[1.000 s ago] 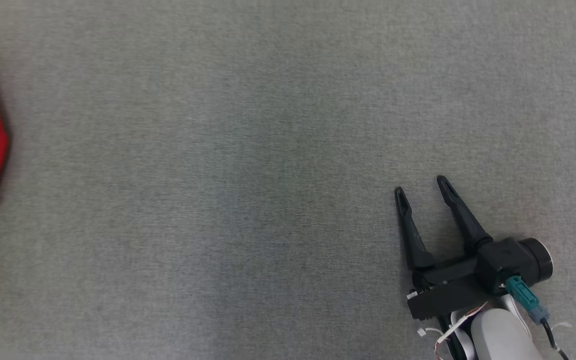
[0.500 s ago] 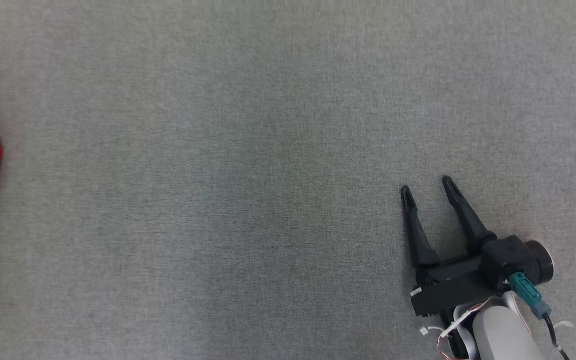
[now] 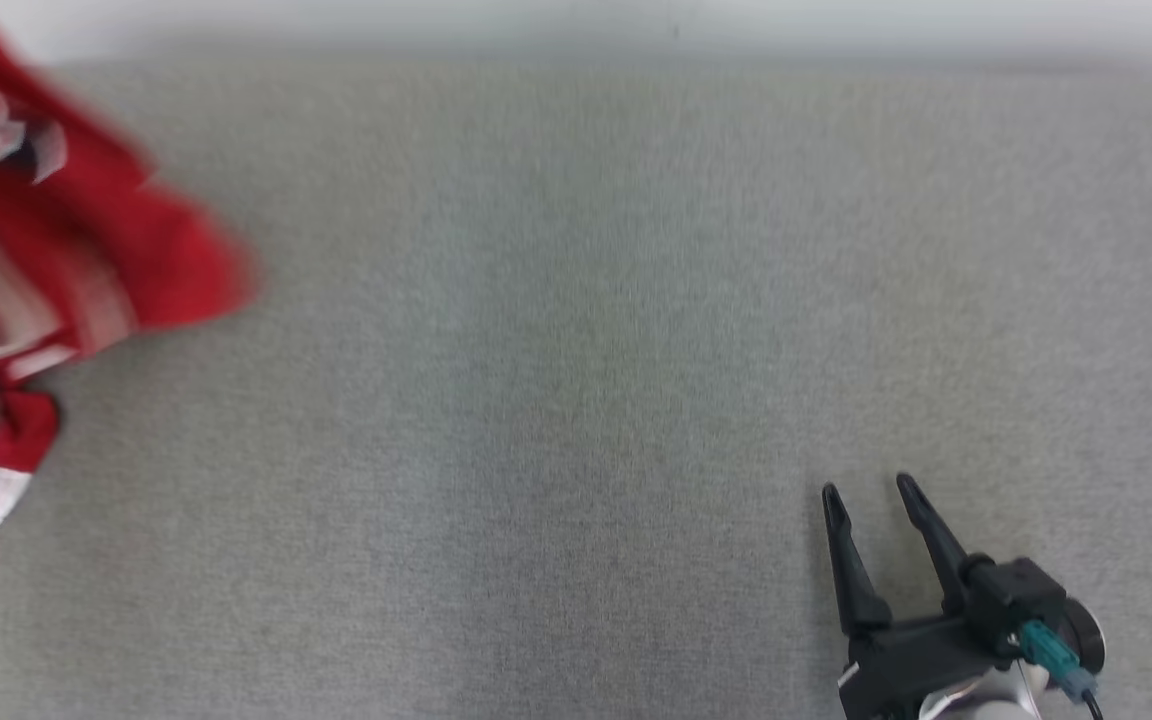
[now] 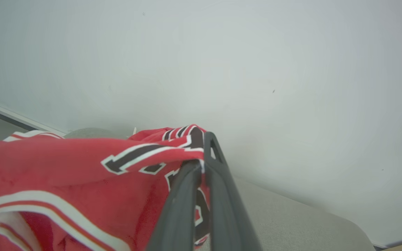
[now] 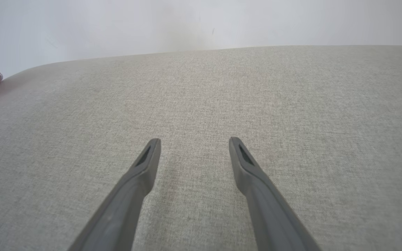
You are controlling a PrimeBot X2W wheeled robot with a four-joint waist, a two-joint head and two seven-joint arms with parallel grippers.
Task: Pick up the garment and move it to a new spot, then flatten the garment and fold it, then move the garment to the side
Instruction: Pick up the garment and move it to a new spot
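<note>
Garment (image 3: 66,240), a red jersey with white and black trim, sits well to the left of the right hand (image 3: 868,487), over the far-left edge of the grey surface (image 3: 576,400); it is bunched and motion-blurred in the head view, so I cannot tell how much of it is off the surface; left hand (image 4: 202,153) in its own wrist view has both fingers pressed together on a fold of the jersey near the black lettering, the cloth draped up over the fingers, so it has a firm pinch; right hand has its fingers spread wide, nothing between them, hovering low over bare surface, well apart from the garment; in the right wrist view a scrap of red shows far off to the left of that hand; progress, as I judge it: first step only, the pick-up grip is made and the lift seems under way; carrying it to a new spot, flattening, folding and the final move aside are all left; versus earlier head frames: back then only a small red sliver lay still, far left of the right hand, now much more red is in view and smeared with motion; the whole picture has also shifted, the right hand lower in it and a pale wall (image 3: 576,25) strip at the top, so the camera moved; right hand's spread looks unchanged.
</note>
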